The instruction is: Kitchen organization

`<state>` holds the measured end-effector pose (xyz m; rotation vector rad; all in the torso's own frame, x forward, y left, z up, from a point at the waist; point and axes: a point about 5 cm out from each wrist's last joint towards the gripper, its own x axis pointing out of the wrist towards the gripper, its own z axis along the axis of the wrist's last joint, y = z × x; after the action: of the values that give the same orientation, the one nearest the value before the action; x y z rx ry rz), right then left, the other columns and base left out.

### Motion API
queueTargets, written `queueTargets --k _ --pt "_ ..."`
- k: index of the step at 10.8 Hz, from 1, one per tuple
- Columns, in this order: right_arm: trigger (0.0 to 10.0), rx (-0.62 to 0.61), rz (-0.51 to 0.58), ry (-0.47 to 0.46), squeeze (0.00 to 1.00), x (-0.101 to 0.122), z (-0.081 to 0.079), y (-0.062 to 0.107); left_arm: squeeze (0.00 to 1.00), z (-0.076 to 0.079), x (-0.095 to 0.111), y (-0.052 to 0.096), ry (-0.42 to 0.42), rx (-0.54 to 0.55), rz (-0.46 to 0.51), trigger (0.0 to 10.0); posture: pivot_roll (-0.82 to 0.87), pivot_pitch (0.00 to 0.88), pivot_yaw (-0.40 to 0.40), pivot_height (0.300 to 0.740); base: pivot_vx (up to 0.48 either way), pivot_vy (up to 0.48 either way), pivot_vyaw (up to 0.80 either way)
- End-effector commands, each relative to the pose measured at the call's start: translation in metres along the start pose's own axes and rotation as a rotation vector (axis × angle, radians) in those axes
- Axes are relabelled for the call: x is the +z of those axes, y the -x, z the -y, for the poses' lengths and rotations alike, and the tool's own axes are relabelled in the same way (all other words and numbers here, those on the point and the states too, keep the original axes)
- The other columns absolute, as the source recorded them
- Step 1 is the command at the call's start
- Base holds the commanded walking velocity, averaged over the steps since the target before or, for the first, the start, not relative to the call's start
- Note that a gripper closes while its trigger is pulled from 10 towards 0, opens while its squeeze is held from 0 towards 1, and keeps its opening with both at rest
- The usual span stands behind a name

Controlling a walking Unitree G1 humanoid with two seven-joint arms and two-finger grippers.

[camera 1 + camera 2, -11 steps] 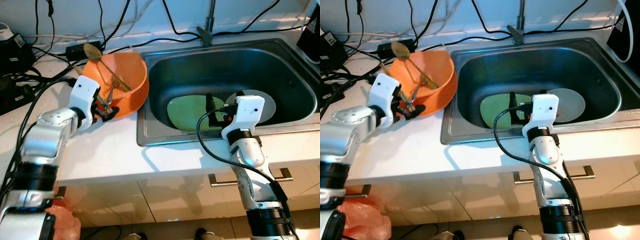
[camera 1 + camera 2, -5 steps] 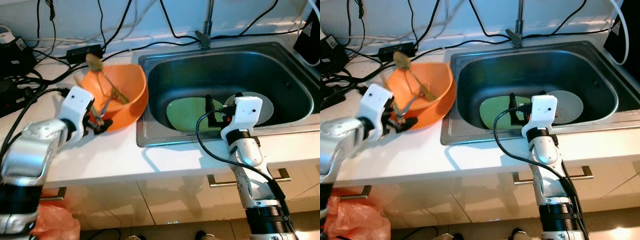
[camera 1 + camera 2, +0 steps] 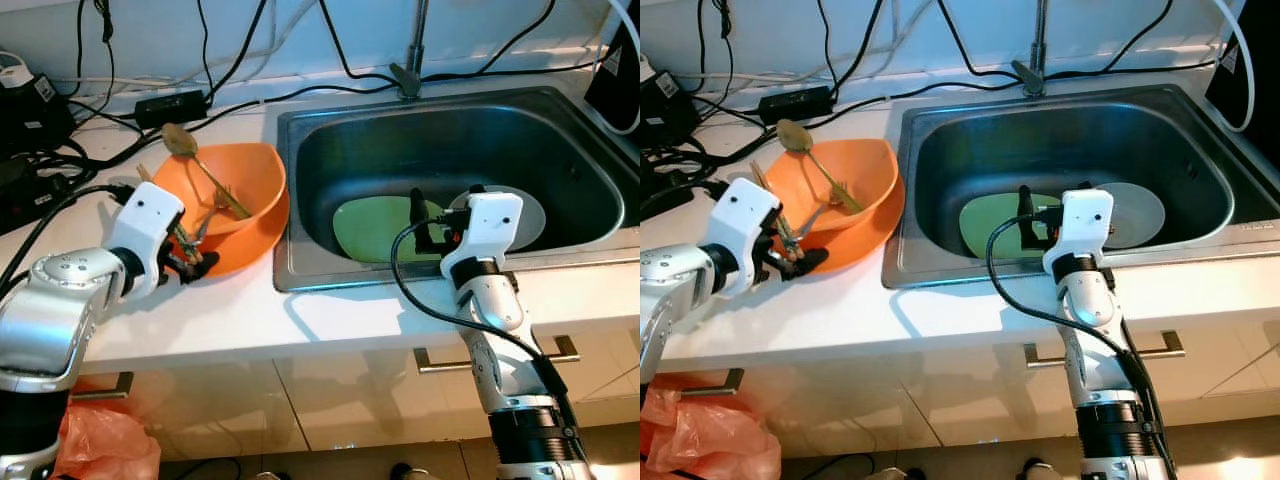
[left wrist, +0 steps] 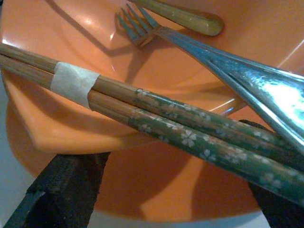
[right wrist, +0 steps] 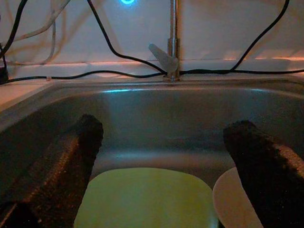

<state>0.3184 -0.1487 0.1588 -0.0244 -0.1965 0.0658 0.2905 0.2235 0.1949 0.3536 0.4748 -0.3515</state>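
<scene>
On the white table (image 3: pixel 250 310), just left of the steel sink (image 3: pixel 600 235), sits an orange bowl (image 3: pixel 255 175) holding a fork (image 3: pixel 215 205), a long spoon (image 3: pixel 195 160) whose head rises over the far rim, and a pair of wooden chopsticks (image 4: pixel 156 111) with green flowered ends, banded together with pale tape. The left tool (image 3: pixel 185 262) is at the bowl's near rim, its fingers spread with the orange rim between them, and the chopsticks and fork handle lying across above the right finger; whether the fingers actually press on anything, I cannot tell. The right tool (image 3: pixel 1035 228) hangs over the near part of the basin, its two black fingers (image 5: pixel 71 161) well apart and holding nothing. Below it, a pale green plate (image 3: pixel 375 225) lies flat on the sink floor, with a round white plate (image 3: pixel 535 215) just beside it. Black cables trail along the wall behind the tap (image 3: pixel 412 60).
</scene>
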Motion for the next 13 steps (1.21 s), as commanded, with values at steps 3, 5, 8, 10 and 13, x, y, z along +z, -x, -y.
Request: queueTargets --k 3,5,8,10,13 --pt "10.0 0.075 -0.033 -0.026 0.0 -0.007 -0.005 0.0 0.0 0.011 0.001 0.005 -0.015 -0.056 -0.03 10.0 0.18 0.058 0.101 0.74 0.0 0.0 0.0" --pt "10.0 0.254 -0.084 -0.057 0.0 -0.012 -0.014 0.006 0.0 0.011 0.003 0.005 -0.014 -0.056 -0.024 10.0 0.17 0.055 0.1 0.74 0.0 0.0 0.0" --pt "10.0 0.427 -0.126 -0.063 0.0 -0.015 -0.014 0.017 0.0 0.011 0.005 0.006 -0.014 -0.06 -0.026 10.0 0.17 0.054 0.106 0.74 0.0 0.0 0.0" --pt "10.0 0.547 -0.165 -0.063 0.0 -0.016 -0.012 0.027 0.0 0.011 0.008 0.009 -0.025 -0.068 -0.022 10.0 0.17 0.053 0.112 0.74 0.0 0.0 0.0" --pt "10.0 0.625 -0.19 -0.058 0.0 -0.016 -0.009 0.034 0.0 0.013 0.011 0.014 -0.047 -0.097 -0.02 10.0 0.17 0.051 0.113 0.74 0.0 0.0 0.0"
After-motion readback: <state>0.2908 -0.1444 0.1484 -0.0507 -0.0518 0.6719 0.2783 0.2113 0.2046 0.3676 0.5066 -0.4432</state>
